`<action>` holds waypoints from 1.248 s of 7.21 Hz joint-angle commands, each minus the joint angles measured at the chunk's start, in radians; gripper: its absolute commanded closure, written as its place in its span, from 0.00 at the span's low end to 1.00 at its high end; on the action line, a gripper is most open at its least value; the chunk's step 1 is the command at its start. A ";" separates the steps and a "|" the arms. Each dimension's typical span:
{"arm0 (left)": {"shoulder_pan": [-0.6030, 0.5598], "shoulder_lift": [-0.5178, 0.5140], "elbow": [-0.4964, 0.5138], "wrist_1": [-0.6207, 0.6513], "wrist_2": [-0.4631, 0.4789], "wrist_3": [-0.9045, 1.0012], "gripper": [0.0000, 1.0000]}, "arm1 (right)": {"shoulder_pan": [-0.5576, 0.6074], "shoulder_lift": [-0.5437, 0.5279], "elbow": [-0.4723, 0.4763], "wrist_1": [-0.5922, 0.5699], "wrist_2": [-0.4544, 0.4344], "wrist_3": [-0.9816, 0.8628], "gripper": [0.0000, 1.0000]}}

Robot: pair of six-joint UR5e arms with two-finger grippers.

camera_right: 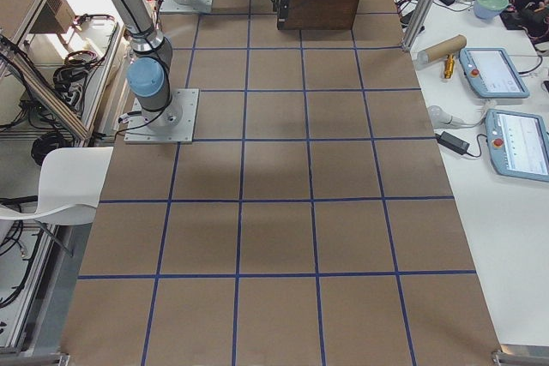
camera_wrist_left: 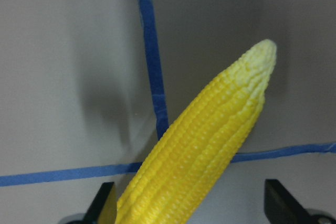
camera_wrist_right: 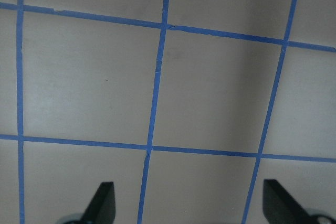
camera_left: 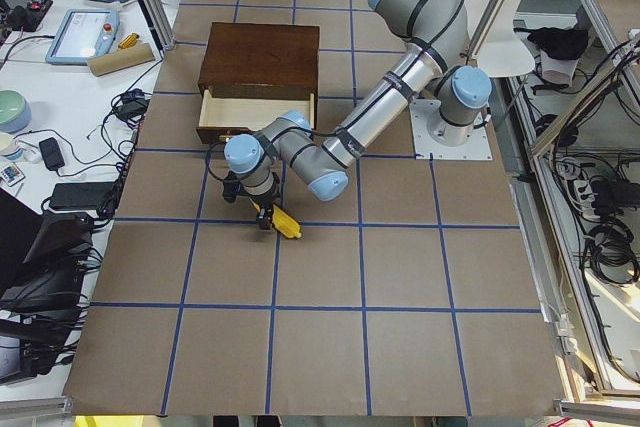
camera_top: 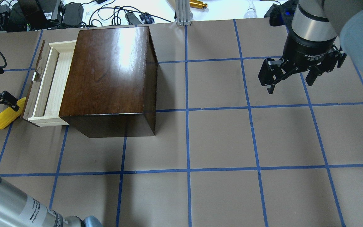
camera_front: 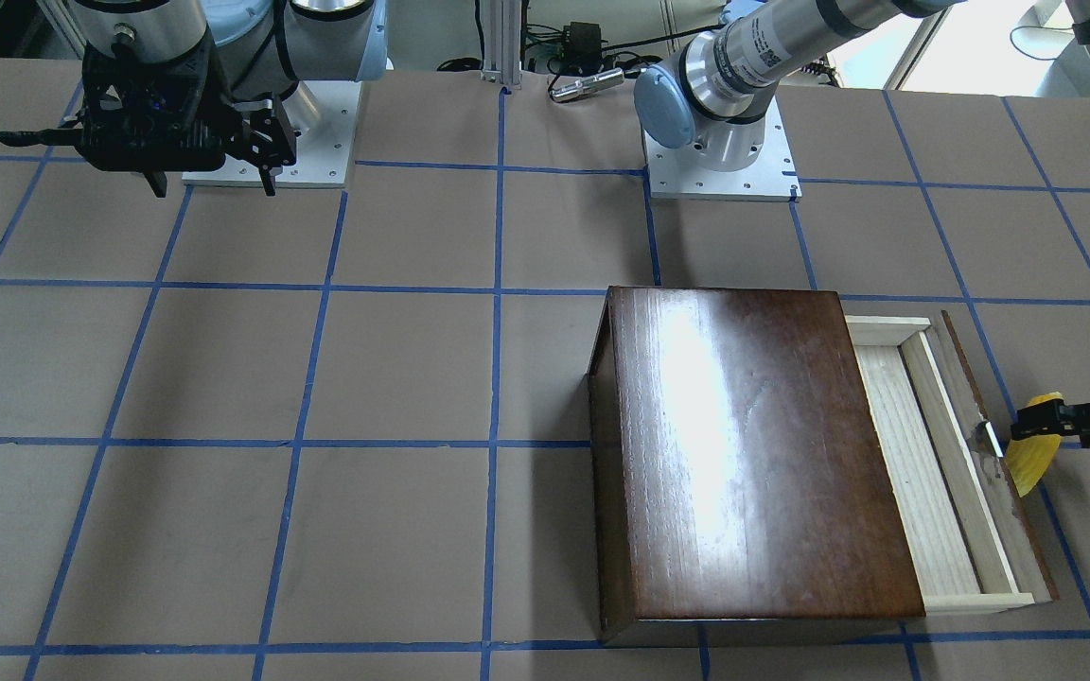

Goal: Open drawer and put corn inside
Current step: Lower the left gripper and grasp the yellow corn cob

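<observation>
While the drawer stands pulled partway out of the dark wooden box, the corn lies outside it on the table, just beside the drawer's front panel. The left gripper hangs over the cob with its fingers spread wide. The cob's thick end is between them, nearer one finger, and its pale tip points away. The right gripper hovers near its own base, well apart from the box, its jaws spread as well, with blue tape lines below it.
</observation>
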 commanded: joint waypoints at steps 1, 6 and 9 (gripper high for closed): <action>0.000 -0.019 -0.001 0.002 0.015 0.004 0.00 | 0.000 0.001 0.000 0.000 -0.001 0.000 0.00; 0.000 -0.071 -0.001 0.053 0.017 0.000 0.00 | 0.000 -0.001 0.000 0.000 0.001 0.000 0.00; 0.000 -0.073 0.002 0.059 0.012 0.001 0.18 | 0.000 0.001 0.000 0.000 0.001 0.000 0.00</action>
